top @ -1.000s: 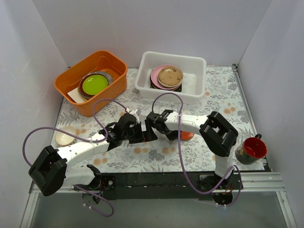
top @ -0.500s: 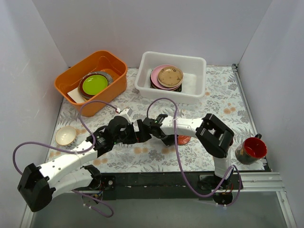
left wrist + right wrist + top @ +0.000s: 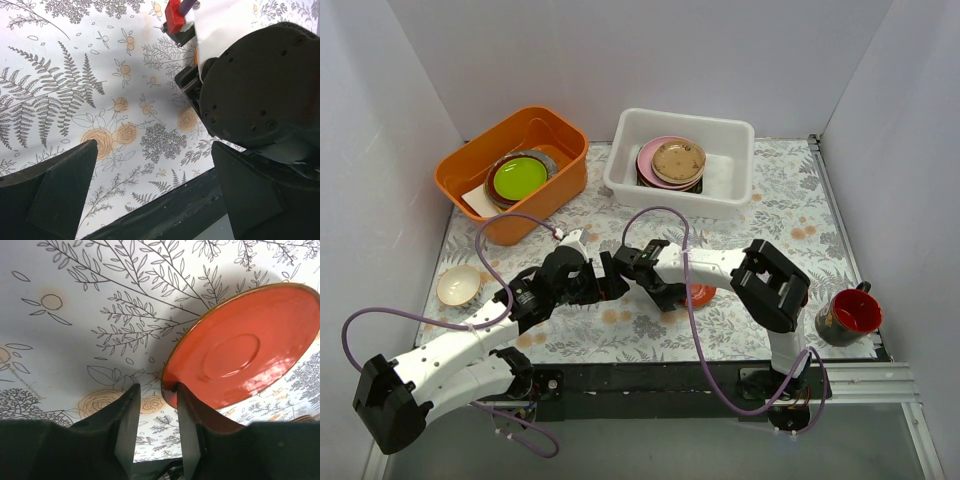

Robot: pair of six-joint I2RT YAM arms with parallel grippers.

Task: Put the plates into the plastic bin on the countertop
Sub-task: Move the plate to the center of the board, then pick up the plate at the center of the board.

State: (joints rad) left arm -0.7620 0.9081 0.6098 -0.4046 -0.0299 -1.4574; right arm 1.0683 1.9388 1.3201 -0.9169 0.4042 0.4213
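An orange-red plate (image 3: 702, 295) lies flat on the fern-printed countertop (image 3: 790, 200); it fills the right part of the right wrist view (image 3: 240, 350). My right gripper (image 3: 663, 293) (image 3: 156, 390) is low at the plate's left rim, jaws a narrow gap apart, one finger (image 3: 192, 420) lying over the rim, the other (image 3: 125, 420) over the bare countertop. My left gripper (image 3: 612, 282) (image 3: 154, 147) is wide open and empty, just left of the right wrist. The white plastic bin (image 3: 730, 128) holds a gold plate (image 3: 678, 160) on a pink plate (image 3: 652, 165) on a black square one (image 3: 644, 181).
An orange tub (image 3: 470, 165) at the back left holds a lime-green plate (image 3: 518, 176) on other dishes. A small cream dish (image 3: 458, 285) sits at the left edge. A red cup (image 3: 850, 314) stands at the front right. The black front rail (image 3: 165, 215) is close.
My right gripper has come down and forward to the orange-red plate's left rim. My left arm has drawn back to the left, its gripper still open.
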